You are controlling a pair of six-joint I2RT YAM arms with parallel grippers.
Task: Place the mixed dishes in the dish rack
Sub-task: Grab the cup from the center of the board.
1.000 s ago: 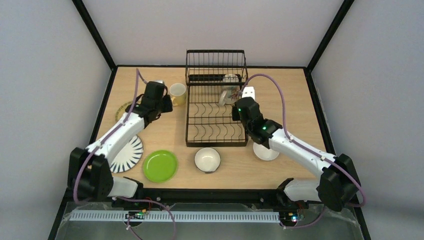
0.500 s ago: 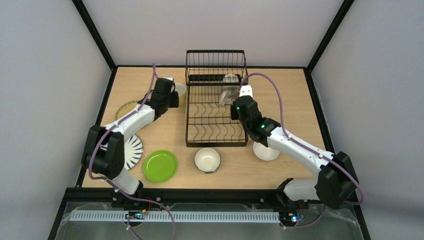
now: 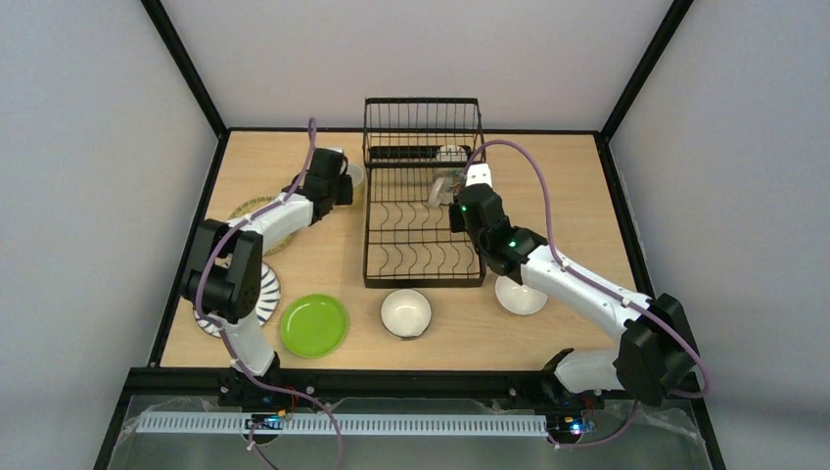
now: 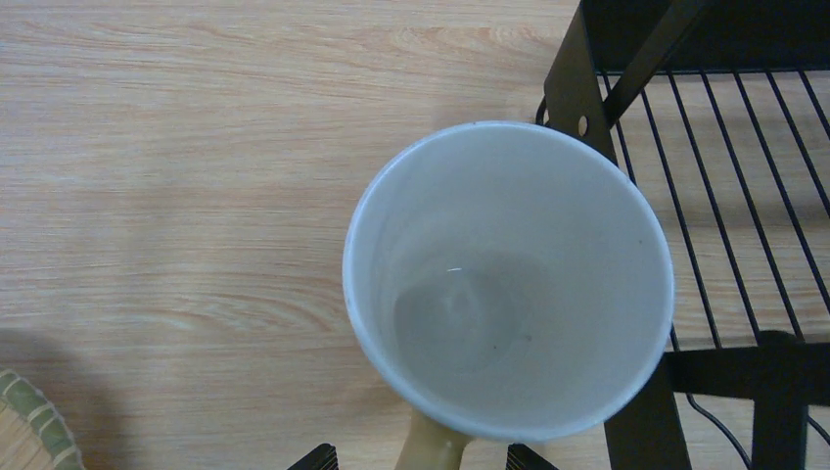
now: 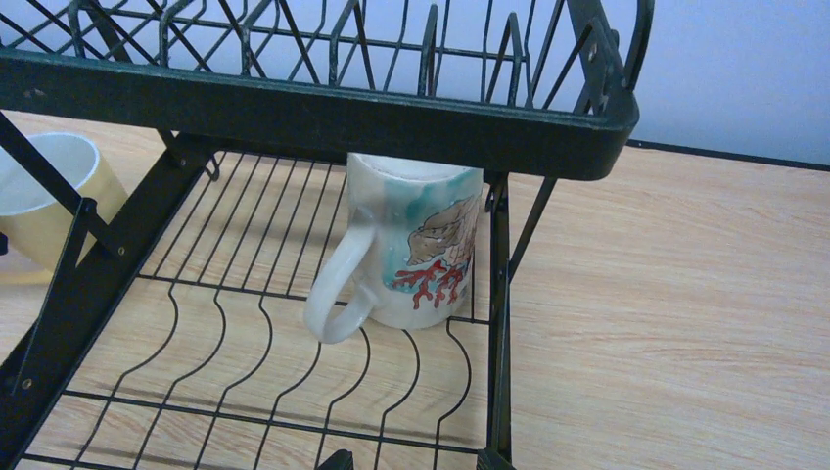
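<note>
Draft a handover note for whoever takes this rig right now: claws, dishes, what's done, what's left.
Left claw: open, fingertips either side of the pale yellow mug handle, beside the dish rack.
Right claw: open, empty, facing the printed mug.
Done: printed mug stands inside the rack.
Left: pale yellow mug, tan woven plate, striped plate, lime green plate, centre bowl, right bowl, all on the table.

Two mugs are counted: a pale yellow mug (image 4: 509, 284) and a coral-painted mug (image 5: 416, 245). Three plates are seen (lime green plate (image 3: 313, 325), tan woven plate (image 3: 243, 209), black-striped plate (image 3: 269, 290)), plus a centre bowl (image 3: 406, 313), a right bowl (image 3: 521, 297) and one dish rack (image 3: 423, 245).
</note>
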